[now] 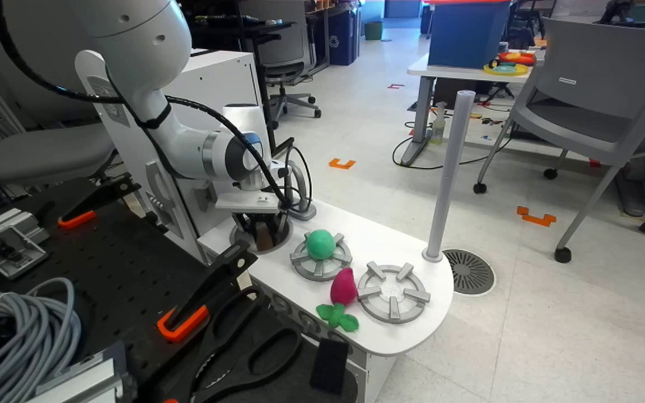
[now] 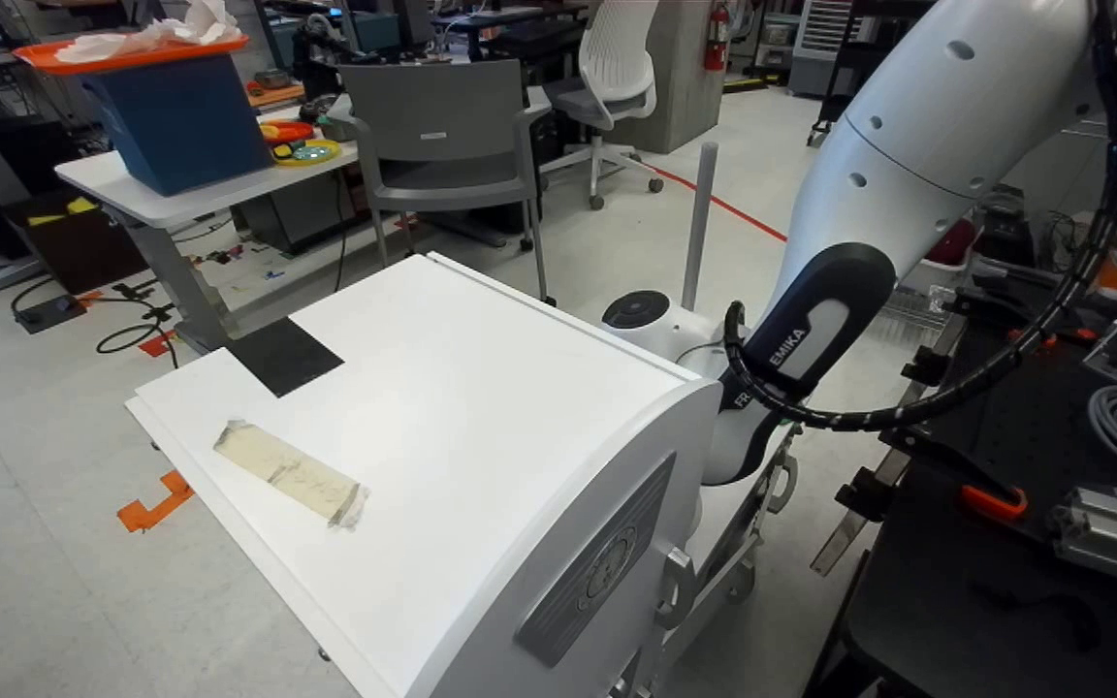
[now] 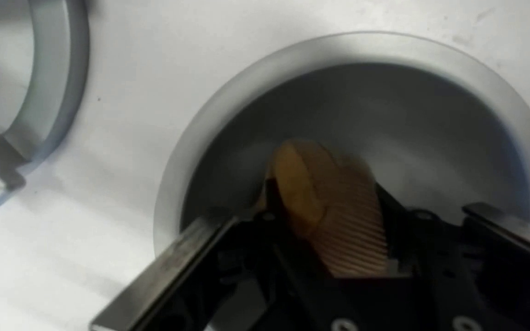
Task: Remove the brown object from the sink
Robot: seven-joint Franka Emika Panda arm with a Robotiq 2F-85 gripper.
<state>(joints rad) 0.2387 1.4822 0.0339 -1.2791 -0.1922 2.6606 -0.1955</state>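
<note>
A rounded, ridged brown lump (image 3: 336, 207), one face orange-tan, is gripped by the black hand (image 3: 326, 193) at the round grey sink (image 3: 375, 99); tip blurred, one end hidden.

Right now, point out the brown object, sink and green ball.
Brown object (image 3: 345, 214): wrist view, on its striped side.
Sink (image 3: 371, 48): wrist view, on its grey rim.
Green ball (image 1: 320, 244): in an exterior view, on its visible middle.

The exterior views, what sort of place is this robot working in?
Probably a robotics lab, though I can't be certain. An exterior view shows a jointed robot arm over a toy kitchen, beside a black workbench with a coil of grey cable on it.
</note>
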